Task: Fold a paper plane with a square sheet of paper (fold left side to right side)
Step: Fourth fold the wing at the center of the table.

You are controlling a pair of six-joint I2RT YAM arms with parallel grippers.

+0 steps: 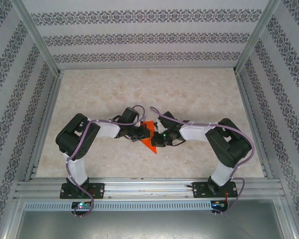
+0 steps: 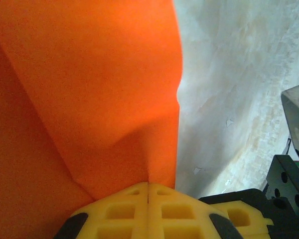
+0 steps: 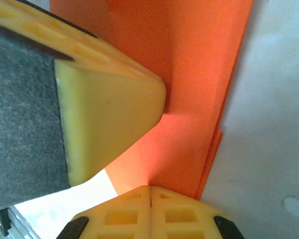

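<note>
the pale marbled table [image 1: 189, 94] spreads under me inside patterned walls [image 1: 139, 35]. my left arm [image 1: 77, 144] and right arm [image 1: 229, 144] both bend inward and meet at the middle of the table, a little toward the near edge. between them lies the orange sheet of paper [image 1: 150, 145], flat on the table and already creased, with a sharp point aimed at my bases; doubled layers show along one edge in the right wrist view. my left gripper [image 2: 148, 196] is clenched, its yellow tips pressed together with no gap, set down on the paper right where a crease runs up to them. my right gripper [image 3: 150, 199] is clenched the same way, tips touching the paper near its layered edge, just beside a left finger. i cannot tell whether either pinches any paper.
</note>
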